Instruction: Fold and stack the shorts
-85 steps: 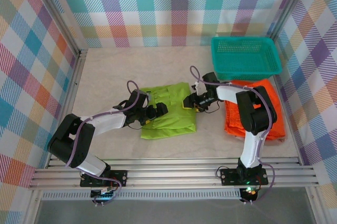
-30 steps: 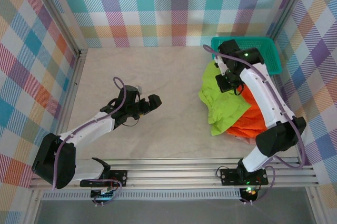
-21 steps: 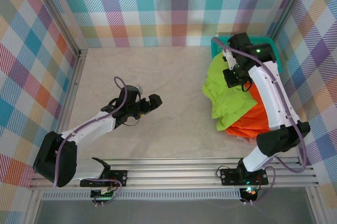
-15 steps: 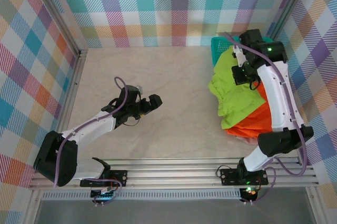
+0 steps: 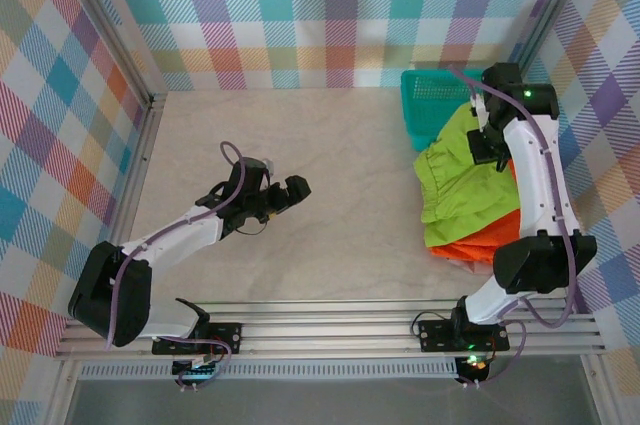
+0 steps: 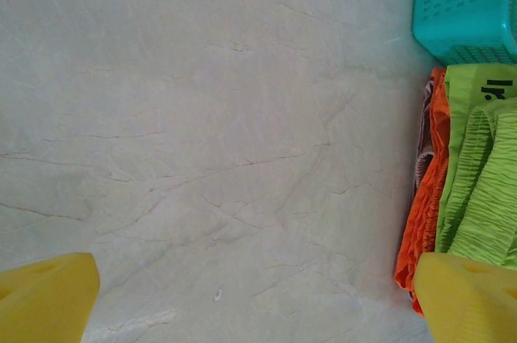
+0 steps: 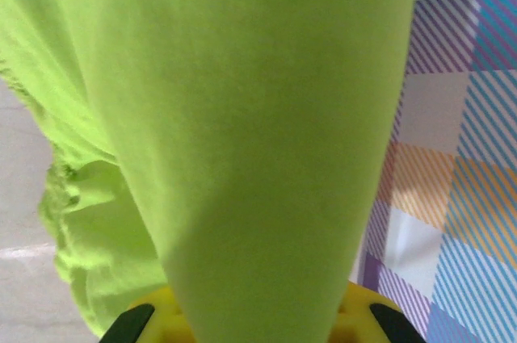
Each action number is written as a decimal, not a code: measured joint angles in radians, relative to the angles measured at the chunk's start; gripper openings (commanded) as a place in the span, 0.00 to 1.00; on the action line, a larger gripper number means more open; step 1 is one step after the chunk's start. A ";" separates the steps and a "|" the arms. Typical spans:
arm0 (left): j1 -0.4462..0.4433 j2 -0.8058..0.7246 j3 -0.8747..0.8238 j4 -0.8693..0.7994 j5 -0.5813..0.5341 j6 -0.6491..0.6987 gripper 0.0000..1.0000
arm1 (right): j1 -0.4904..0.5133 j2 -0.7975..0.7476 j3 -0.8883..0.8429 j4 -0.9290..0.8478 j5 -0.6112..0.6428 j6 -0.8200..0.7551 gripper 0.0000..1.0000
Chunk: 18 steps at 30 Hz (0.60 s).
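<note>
Right gripper (image 5: 489, 141) sits raised at about 2 o'clock on the table (image 5: 330, 145), jaws pinched together on an edge of the green shorts (image 5: 465, 185). In the top view we see the green cloth hang from that grip and spread toward 6 o'clock, its lower part lying on the orange shorts (image 5: 478, 249). The gathered waistband of the green pair faces 9 o'clock. From the right wrist we see the green cloth (image 7: 242, 117) run straight up out of the yellow fingers, smooth in the middle and ruffled along its 8 o'clock edge.

The orange pair lies flat at 3 to 4 o'clock, close to the side wall, showing past the green cloth at the 6 o'clock end and in a strip beside the right arm. A thin edge of the pink shorts (image 6: 419, 153) peeks from under the orange pair in the left wrist view; we cannot tell how it is folded.

The basket (image 5: 432, 105) stands at 1 o'clock, just beyond the pile, and the green cloth overlaps its near rim in the top view.

The left gripper (image 5: 297, 189) is near the table's middle, a little toward 9 o'clock, pointing at 3 o'clock. Its jaws stand wide apart, holding nothing, over bare table and well apart from the pile.
</note>
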 measured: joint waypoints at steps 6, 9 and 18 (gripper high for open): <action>0.000 0.021 0.001 0.000 0.012 0.000 1.00 | -0.033 0.001 -0.095 0.079 0.097 -0.032 0.02; 0.000 0.024 0.002 0.000 0.013 0.000 1.00 | -0.055 0.001 -0.163 0.132 0.143 -0.048 0.07; 0.000 0.024 0.003 0.001 0.027 0.000 1.00 | -0.150 0.001 -0.352 0.320 0.288 -0.092 0.53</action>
